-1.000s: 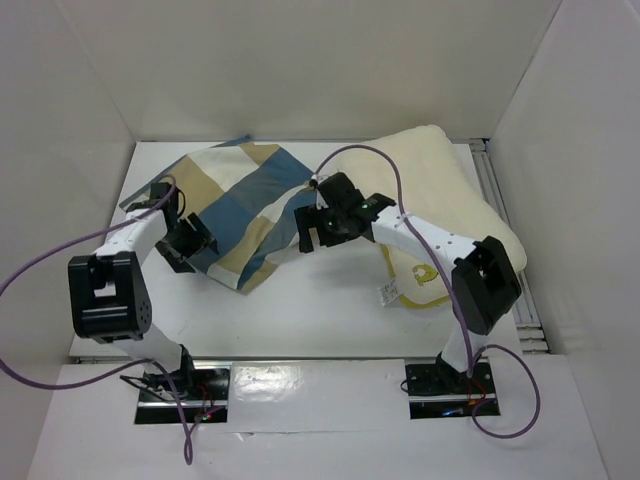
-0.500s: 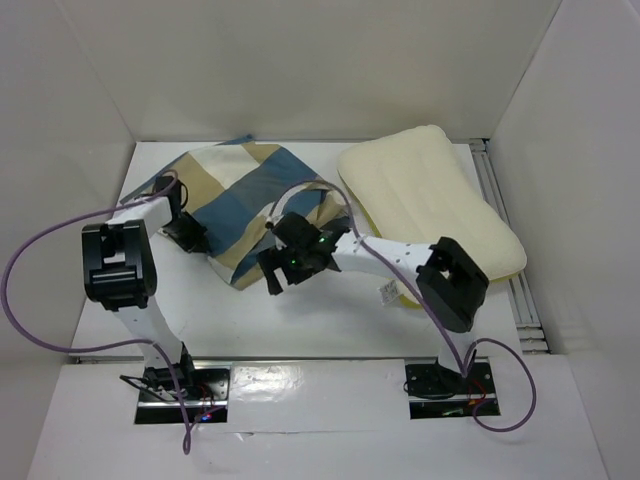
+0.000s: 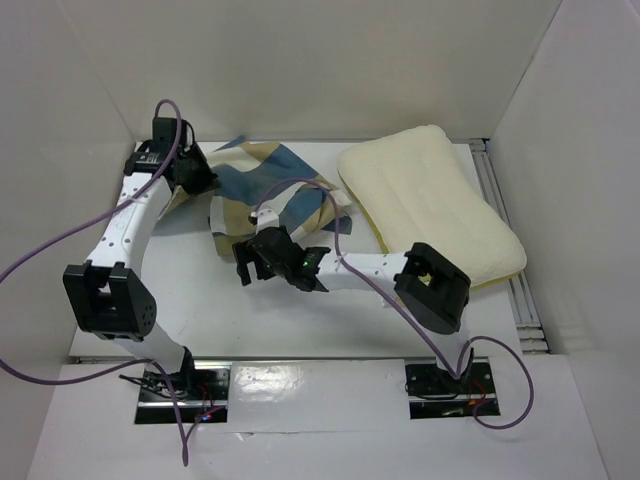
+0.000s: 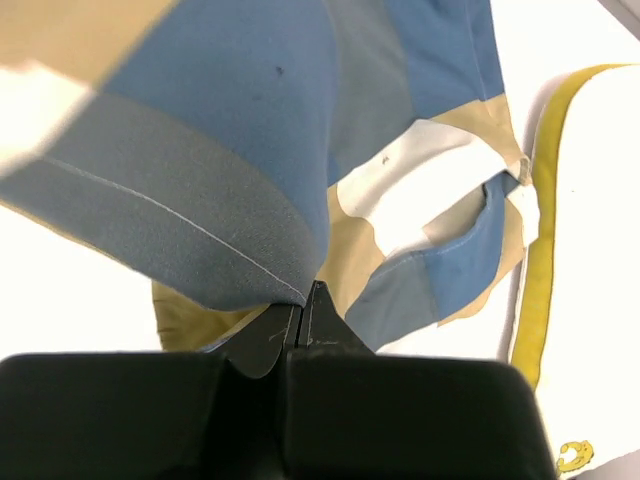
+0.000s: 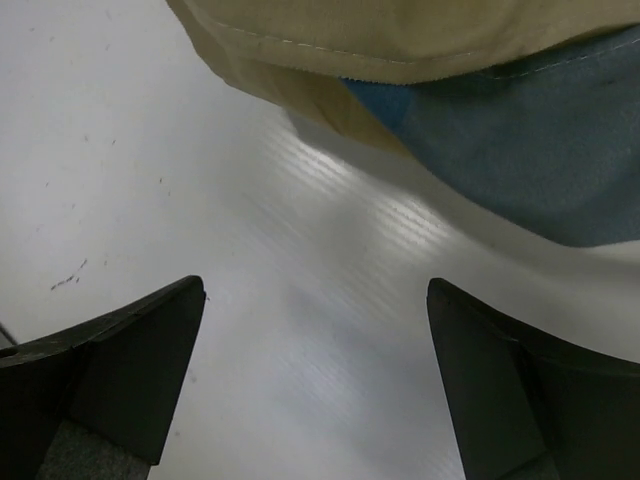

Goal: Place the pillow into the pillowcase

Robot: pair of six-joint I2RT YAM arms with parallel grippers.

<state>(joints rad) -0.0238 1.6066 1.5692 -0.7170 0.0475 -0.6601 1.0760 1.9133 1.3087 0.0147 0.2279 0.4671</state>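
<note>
Pillow (image 3: 430,200) lies plump at the far right of the table (image 3: 190,310), wholly outside the pillowcase (image 3: 275,185), which is bunched just beside it. The left gripper (image 4: 303,316) is pinched tight on a hem of that cloth, seemingly one layer only. The right gripper (image 5: 315,330), fingers wide apart near the cloth's near edge, should take the opposite lip so the mouth opens.

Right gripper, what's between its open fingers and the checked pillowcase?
Only bare white table lies between the right gripper and the pillowcase. The right wrist view shows this.
</note>
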